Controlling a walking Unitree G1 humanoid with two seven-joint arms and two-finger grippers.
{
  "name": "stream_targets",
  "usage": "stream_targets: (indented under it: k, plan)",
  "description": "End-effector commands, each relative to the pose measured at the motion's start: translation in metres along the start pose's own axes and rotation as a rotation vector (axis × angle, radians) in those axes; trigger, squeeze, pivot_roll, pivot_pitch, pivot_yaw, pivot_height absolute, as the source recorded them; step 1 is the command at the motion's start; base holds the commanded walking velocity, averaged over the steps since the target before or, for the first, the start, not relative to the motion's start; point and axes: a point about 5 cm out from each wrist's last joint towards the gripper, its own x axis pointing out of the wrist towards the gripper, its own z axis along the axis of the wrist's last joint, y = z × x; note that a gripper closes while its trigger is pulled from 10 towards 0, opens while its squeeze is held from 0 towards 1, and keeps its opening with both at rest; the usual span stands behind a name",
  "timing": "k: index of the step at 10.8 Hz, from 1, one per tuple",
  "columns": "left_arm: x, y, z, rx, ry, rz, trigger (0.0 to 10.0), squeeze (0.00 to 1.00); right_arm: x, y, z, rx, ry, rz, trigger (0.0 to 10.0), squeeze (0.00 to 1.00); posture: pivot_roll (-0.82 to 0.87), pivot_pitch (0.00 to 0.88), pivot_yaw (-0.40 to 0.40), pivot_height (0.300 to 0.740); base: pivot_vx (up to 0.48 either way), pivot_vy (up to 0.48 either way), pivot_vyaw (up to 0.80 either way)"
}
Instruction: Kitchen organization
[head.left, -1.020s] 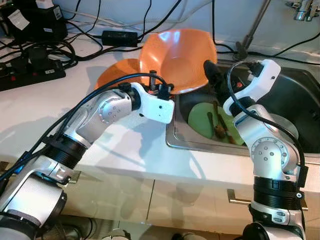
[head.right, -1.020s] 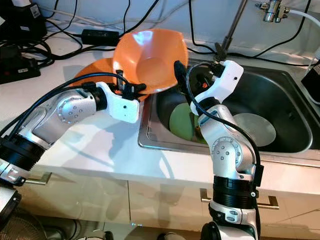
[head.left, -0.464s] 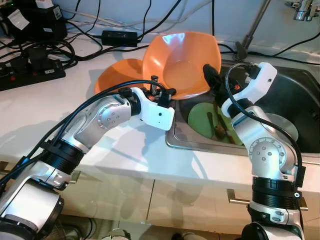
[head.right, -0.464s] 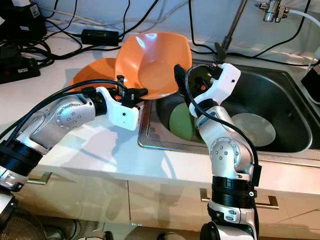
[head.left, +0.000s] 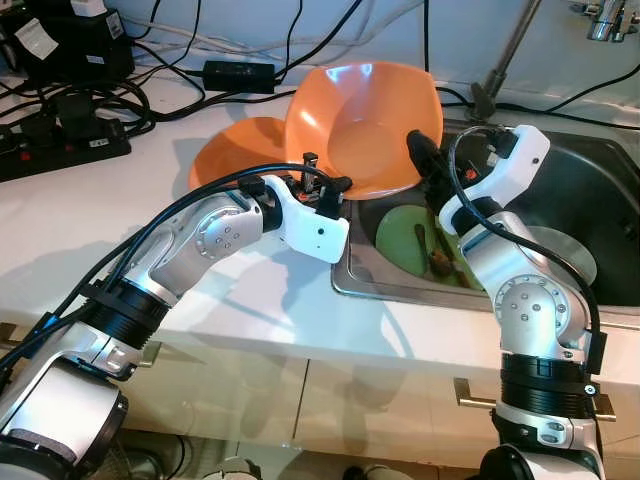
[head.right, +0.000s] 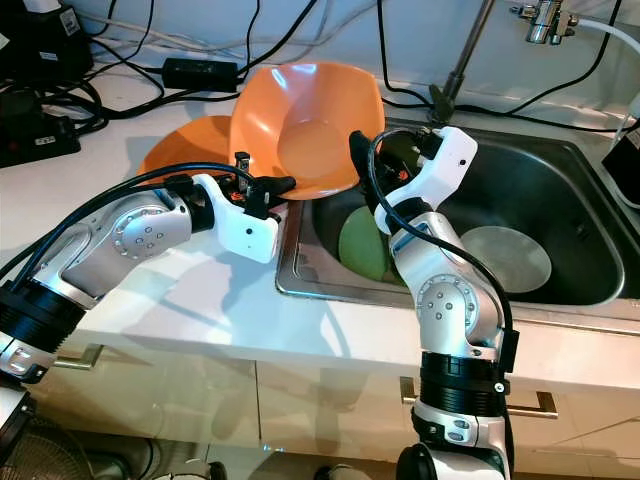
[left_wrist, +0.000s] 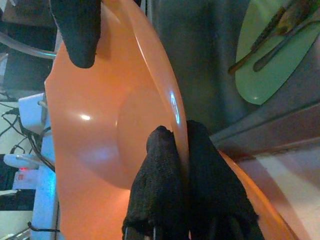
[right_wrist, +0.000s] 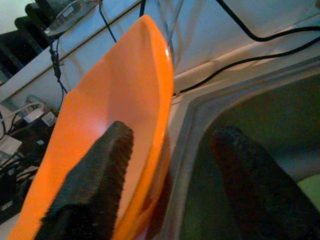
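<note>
I've got the left gripper (left_wrist: 180, 150) pinched tight on the rim of the orange bowl (head.left: 365, 125), tilted up over the sink (head.left: 590, 180) edge. My right gripper (right_wrist: 170, 165) is spread wide, straddling the bowl's far rim.

Honestly can't read a single word anywhere here. The black box (head.left: 58, 40) up in the top left corner of the left eye view has a couple of white stickers on it, but whatever's printed there is way too small and blurry to make out. No brand names, numbers or signs show up legibly on anything else.
</note>
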Motion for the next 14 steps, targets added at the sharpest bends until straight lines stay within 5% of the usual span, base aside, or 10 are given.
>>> stream_targets:
  k: [1,10,11,14]
  plan:
    - [-0.0008,0.0179,0.0059,0.042,-0.024,0.094,10.0,0.00,0.0004,-0.0045,0.0004,0.010,0.008,-0.026,0.0,0.00,-0.01,0.065,-0.101,0.740,0.000,0.000,0.00]
    - [-0.0018,0.0216,0.0002,0.076,0.006,0.133,10.0,0.00,0.0004,-0.0061,0.0002,0.025,0.008,-0.036,0.0,0.00,-0.01,0.063,-0.099,0.740,0.000,0.000,0.00]
    - [-0.0017,0.0228,0.0000,0.073,0.007,0.142,10.0,1.00,0.0003,-0.0065,0.0004,0.027,0.008,-0.038,0.0,0.00,-0.01,0.063,-0.099,0.740,0.000,0.000,0.00]
    - [-0.0019,0.0251,-0.0003,0.071,0.012,0.157,10.0,1.00,0.0003,-0.0074,0.0006,0.034,0.007,-0.046,0.0,0.00,-0.01,0.061,-0.100,0.740,0.000,0.000,0.00]
